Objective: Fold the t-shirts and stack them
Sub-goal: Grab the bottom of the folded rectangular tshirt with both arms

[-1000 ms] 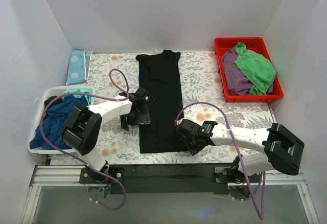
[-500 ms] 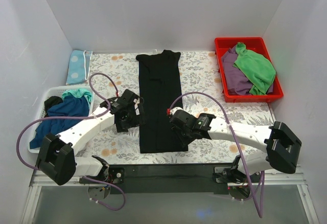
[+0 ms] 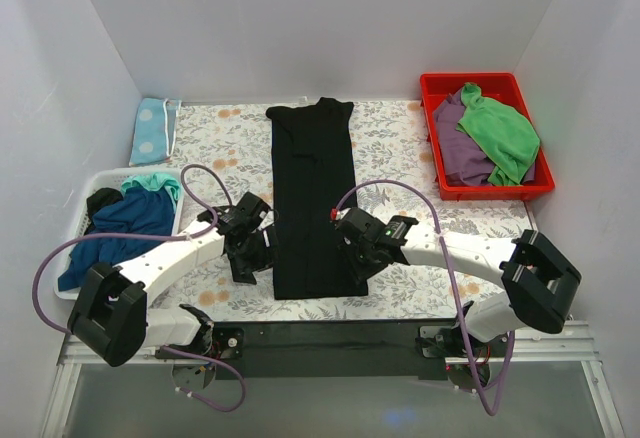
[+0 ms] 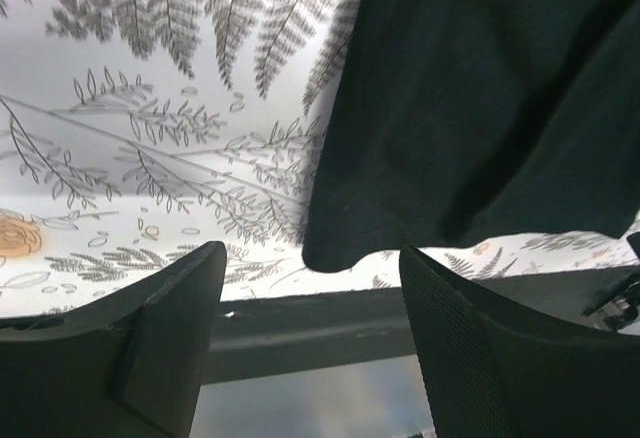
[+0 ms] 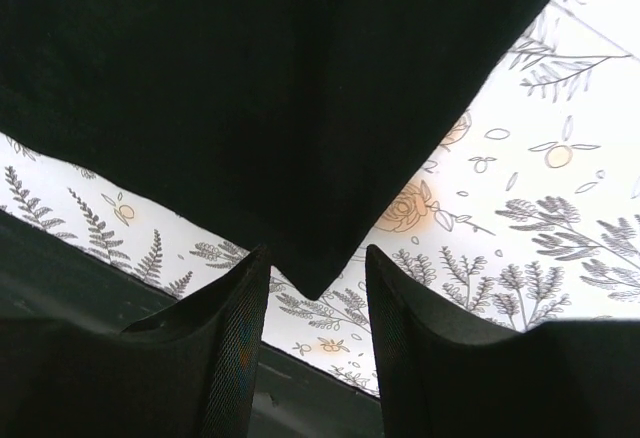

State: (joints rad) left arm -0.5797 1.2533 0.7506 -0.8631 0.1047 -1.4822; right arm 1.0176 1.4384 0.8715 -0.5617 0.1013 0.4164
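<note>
A black t-shirt (image 3: 313, 198), folded into a long narrow strip, lies flat down the middle of the floral table. My left gripper (image 3: 252, 261) is open and empty beside the strip's near-left corner, which shows in the left wrist view (image 4: 340, 248) just ahead of the jaws. My right gripper (image 3: 362, 270) is open and empty over the near-right corner, which shows in the right wrist view (image 5: 315, 278) between the fingertips. A dark blue shirt (image 3: 115, 228) and a teal one (image 3: 152, 184) lie in the white basket at left.
The white basket (image 3: 92, 182) stands at the left edge. A red bin (image 3: 438, 88) at back right holds green (image 3: 500, 130) and purple (image 3: 460, 148) cloth. A light blue spotted cloth (image 3: 152, 130) lies at back left. The black table rail (image 3: 320, 330) runs along the near edge.
Both grippers have moved at the near end of the black strip: the left one back along its left edge, the right one leftward onto its near-right corner.
</note>
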